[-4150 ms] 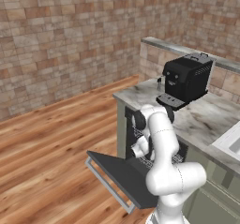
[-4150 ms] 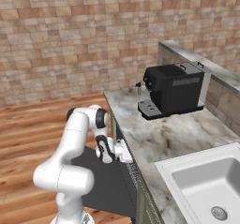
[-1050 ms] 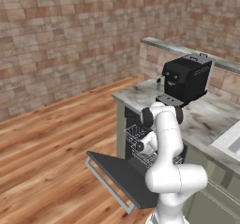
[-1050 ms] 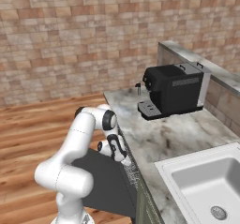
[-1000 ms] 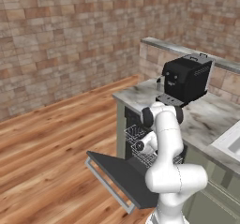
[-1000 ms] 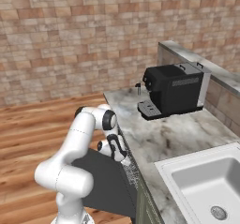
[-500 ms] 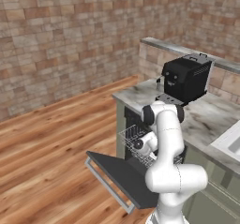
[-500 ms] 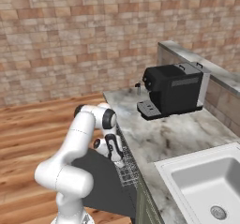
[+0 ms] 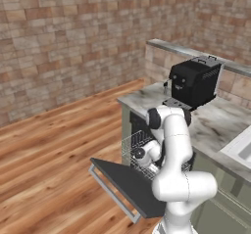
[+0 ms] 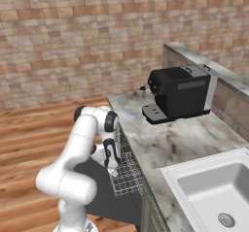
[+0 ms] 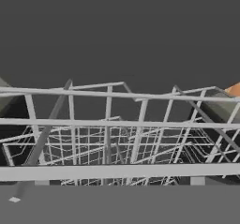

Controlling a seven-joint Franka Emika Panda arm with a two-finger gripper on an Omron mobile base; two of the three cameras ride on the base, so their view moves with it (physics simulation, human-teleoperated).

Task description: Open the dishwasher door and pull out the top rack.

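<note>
While I am holding the arm low at the cabinet front, I am listing what the coming pull turns on.

Item, dishwasher door (image 9: 128, 186): lying dropped flat and open, its silver bar handle (image 9: 112, 194) at the outer edge, pointing out over the wood floor (image 9: 54, 150).

Item, top rack (image 10: 127, 174): wire basket sitting above the flat door, partly drawn out from under the marble counter (image 10: 170, 139). In the hand view its front rail (image 11: 120, 172) is running straight across the picture as a pale bar, with the grid of wires lying beyond it and the dark cavity behind.

Item, gripper (image 10: 112, 167): hanging at the rack's front edge, fingers spread wide, and I am seeing nothing pinched between them. Whether they are touching the rail I cannot tell.

Relation that matters: the rail is lying directly ahead of the fingers and crosswise to them, its long axis parallel to the door's handle, so I am judging that the jaws are hooking or about to hook it from behind, and that the pull must run outward over the door, away from the cabinet.

Item, coffee machine (image 10: 181, 93): standing on the counter, well apart.
</note>
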